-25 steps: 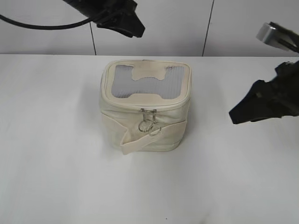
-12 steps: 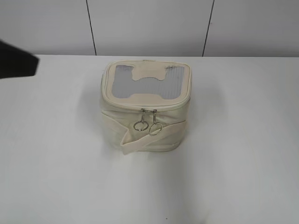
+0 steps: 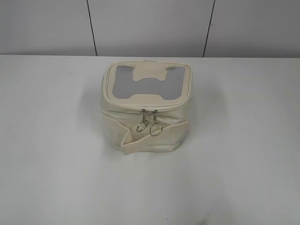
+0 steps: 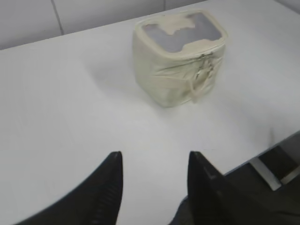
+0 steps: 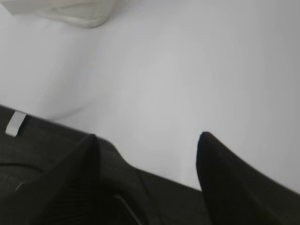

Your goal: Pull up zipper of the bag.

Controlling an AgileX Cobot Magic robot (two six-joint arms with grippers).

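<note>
The cream boxy bag [image 3: 146,108] stands mid-table, with its grey ribbed top panel and bone-shaped patch facing up. The zipper [image 3: 149,111] runs round the top rim; its two silver sliders sit side by side at the front middle, and their ring pulls [image 3: 149,126] hang down. The bag also shows in the left wrist view [image 4: 176,56] and as a corner in the right wrist view [image 5: 61,11]. My left gripper [image 4: 154,157] is open and empty, far from the bag over the table's near side. My right gripper [image 5: 147,138] is open and empty at the table edge. Neither arm shows in the exterior view.
The white table [image 3: 56,164] carries only the bag. A grey panelled wall [image 3: 150,26] stands behind it. The table's front edge [image 4: 262,150] and the dark floor below show in both wrist views.
Both arms have pulled back out of the exterior view: the right left first, the left was last seen at the left edge. The ring pulls have swung slightly. The bag has not moved.
</note>
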